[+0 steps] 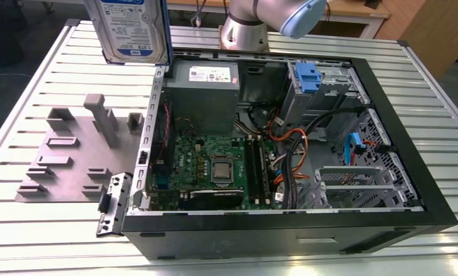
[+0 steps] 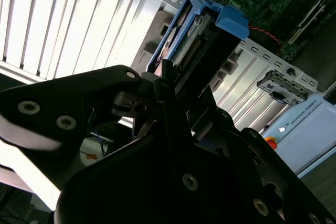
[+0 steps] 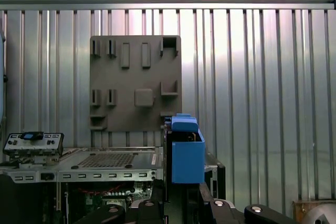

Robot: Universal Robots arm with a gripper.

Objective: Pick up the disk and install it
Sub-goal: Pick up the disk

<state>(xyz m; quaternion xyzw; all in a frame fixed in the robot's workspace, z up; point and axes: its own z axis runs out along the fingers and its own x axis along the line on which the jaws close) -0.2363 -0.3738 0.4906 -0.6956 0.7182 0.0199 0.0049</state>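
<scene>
grey slotted holder plate [image 1: 68, 155] on table beside open black computer case [image 1: 274, 233]. flat silver blue-framed disk [image 1: 133, 29] aloft above case's far corner, clamped between jaws. pickup done; install not yet done.

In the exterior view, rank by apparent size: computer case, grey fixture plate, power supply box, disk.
1. computer case
2. grey fixture plate
3. power supply box and disk look alike; the disk is lifted and cropped at the picture's edge, so unranked.
</scene>
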